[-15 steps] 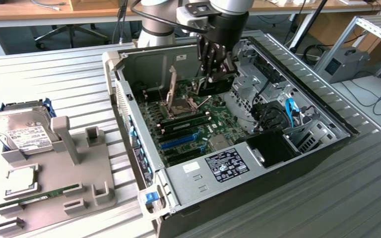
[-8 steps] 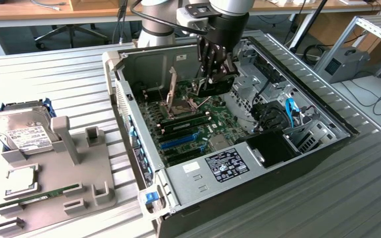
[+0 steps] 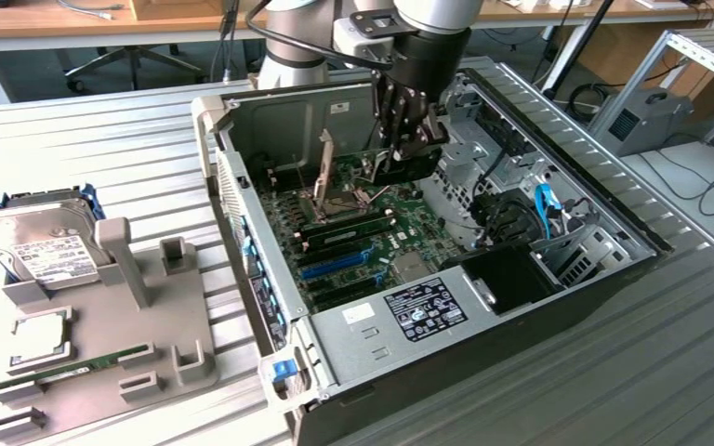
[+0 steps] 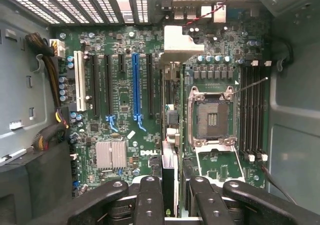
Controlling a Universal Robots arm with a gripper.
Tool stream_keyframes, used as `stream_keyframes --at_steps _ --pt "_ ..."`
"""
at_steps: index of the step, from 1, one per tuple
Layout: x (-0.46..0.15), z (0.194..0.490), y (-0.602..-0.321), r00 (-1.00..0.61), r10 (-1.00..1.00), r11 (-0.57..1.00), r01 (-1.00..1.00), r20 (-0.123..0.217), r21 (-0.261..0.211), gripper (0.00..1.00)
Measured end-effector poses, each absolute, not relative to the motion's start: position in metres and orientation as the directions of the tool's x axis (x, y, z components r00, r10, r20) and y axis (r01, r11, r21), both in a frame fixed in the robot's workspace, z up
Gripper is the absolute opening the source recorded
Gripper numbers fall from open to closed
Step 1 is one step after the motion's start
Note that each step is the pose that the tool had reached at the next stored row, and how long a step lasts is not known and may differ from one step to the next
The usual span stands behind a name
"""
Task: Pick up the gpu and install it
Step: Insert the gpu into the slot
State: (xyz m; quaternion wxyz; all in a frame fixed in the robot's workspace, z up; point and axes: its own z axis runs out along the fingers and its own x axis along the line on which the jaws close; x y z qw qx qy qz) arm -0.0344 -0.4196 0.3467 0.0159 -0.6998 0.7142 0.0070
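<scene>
- Slatted metal bench [image 3: 654, 372] carries an open PC case [image 3: 332, 111], side panel off, with desks and a chair behind it.
- Readable text: "DELL" is printed on the motherboard [image 4: 120, 110] inside the case. The black sticker [image 3: 422, 311] on the case's silver power-supply box has print too small to read.
- Gripper [image 4: 170, 185] is reaching down into the case, seen from outside at [image 3: 403, 139]. Its jaws are partly closed and clamped on the gpu.
- The gpu [image 4: 170, 175] is inside the case, held edge-on over the motherboard between the expansion slots and the CPU socket [image 4: 210, 115]. Its silver bracket [image 4: 182, 42] points at the case's vented rear wall.
- Black fingers [image 4: 149, 195] flank the card on both sides.
- The blue slot [image 4: 135, 90] lies just beside the card, with black slots either side of it.
- The CPU socket is bare and its lever [image 3: 323, 177] stands up inside the case.
- A blue cable [image 3: 543, 209] runs through the case's drive bay.
- A grey parts holder [image 3: 122, 372] sits outside the case, on the exterior view's left. It holds a hard drive [image 3: 41, 251] with an unreadable white label, a CPU chip [image 3: 41, 336] and a memory stick [image 3: 78, 364].
- Hard to make out: the gpu's fan face, and whether the card's edge touches a slot. From outside the case the card is just a dark shape under the fingers.
</scene>
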Motion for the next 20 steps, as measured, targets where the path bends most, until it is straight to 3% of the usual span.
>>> stream_keyframes --at_steps 20 --pt "-0.034 0.345 -0.433 -0.020 -0.999 0.021 -1.000 -0.032 -0.012 0.26"
